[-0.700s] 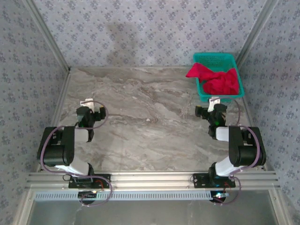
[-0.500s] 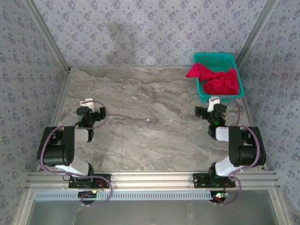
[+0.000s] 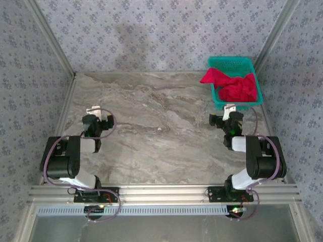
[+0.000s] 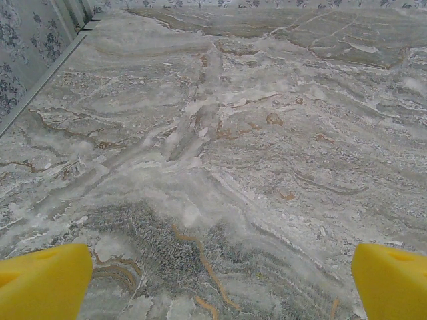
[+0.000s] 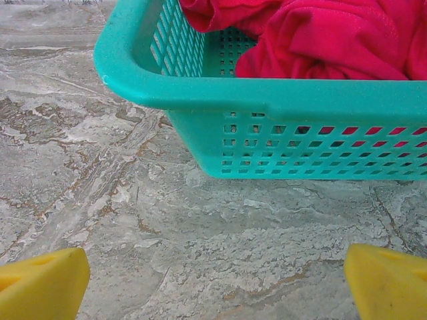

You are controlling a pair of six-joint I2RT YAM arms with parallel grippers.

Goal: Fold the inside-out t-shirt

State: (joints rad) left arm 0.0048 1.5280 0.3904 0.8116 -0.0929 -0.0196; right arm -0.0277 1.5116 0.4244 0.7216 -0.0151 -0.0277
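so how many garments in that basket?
1: a red t-shirt, bunched in the teal basket at the far right of the table, one end draped over its left rim. Anything underneath would be hidden.

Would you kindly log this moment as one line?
t-shirt: bunched in basket | left gripper: open | right gripper: open, facing basket

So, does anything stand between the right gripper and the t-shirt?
Yes: the near wall of the teal basket. The t-shirt lies bunched inside it, ahead of the right gripper. Over the rim, nothing visible blocks it.
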